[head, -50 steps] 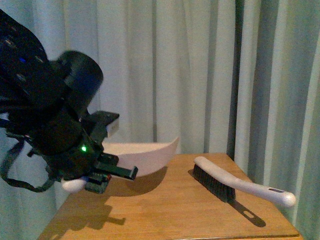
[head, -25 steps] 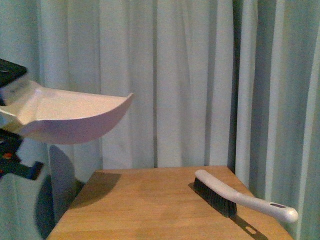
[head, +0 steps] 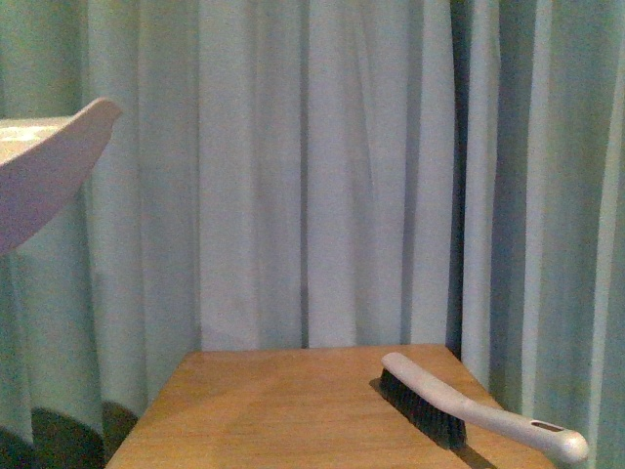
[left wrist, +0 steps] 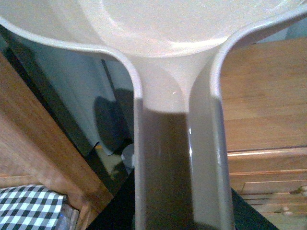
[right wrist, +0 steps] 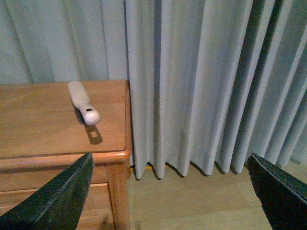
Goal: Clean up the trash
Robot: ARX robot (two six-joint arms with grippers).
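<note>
Right fingers (right wrist: 57, 201) are standing wide apart, with nothing between them. Right gripper (right wrist: 170, 191) is hanging over the floor (right wrist: 201, 208) beside the table (right wrist: 48, 124) corner, low in the right wrist frame.

Brush (head: 469, 410) is lying on the table, lower right of the front frame, bristles down, handle reaching toward the right edge.

Left gripper (left wrist: 182, 223) is clamping the dustpan (left wrist: 177, 72) handle at the bottom of the left wrist frame, its fingers barely showing. Dustpan is hanging high in the air, upper left of the front frame, clear of the table.

Curtain (head: 322, 166) is filling the background.

Trash is showing in no view, so its place cannot be told.
</note>
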